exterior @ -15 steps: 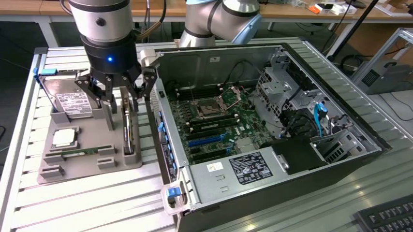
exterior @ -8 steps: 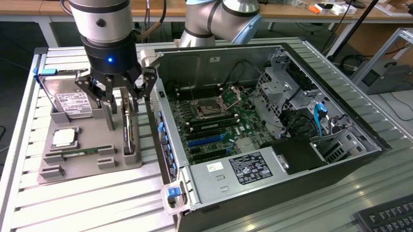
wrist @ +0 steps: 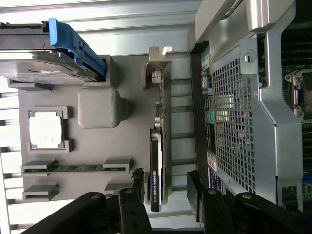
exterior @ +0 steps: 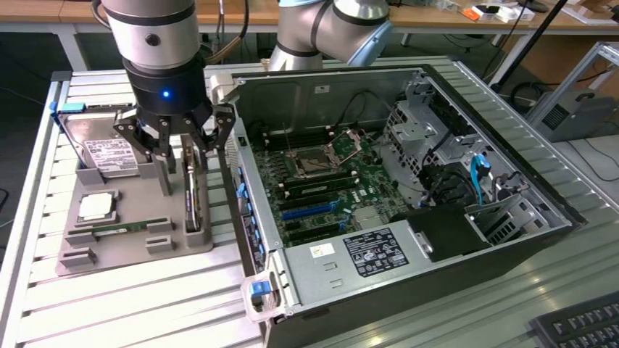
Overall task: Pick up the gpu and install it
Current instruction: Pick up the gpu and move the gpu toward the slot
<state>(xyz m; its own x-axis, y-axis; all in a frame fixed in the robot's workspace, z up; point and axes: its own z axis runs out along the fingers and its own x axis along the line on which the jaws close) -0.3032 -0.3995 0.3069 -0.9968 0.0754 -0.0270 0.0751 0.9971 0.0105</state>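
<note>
Exterior view first: your hand hangs over the grey holder tray on the exterior view's left of the open computer case. Its jaws are spread wide and it has hold of nothing. The gpu stands on edge in a slot along the tray's side nearest the case, just below the hand. In the wrist view the fingers sit to either side of the gpu. The card's silver bracket is at the end away from them.

You are in the pick-up step, as I judge it. The hand is lined up over the card but has not closed on it, and nothing is seated in the case. I cannot tell whether the fingertips have reached below the card's top edge.

The grasp calls for care. The card is thin, so the fingers need to straddle it squarely and stay off the grey block beside it. The hard drive, processor and RAM stick lie further left in the tray, apart from the hand.
</note>
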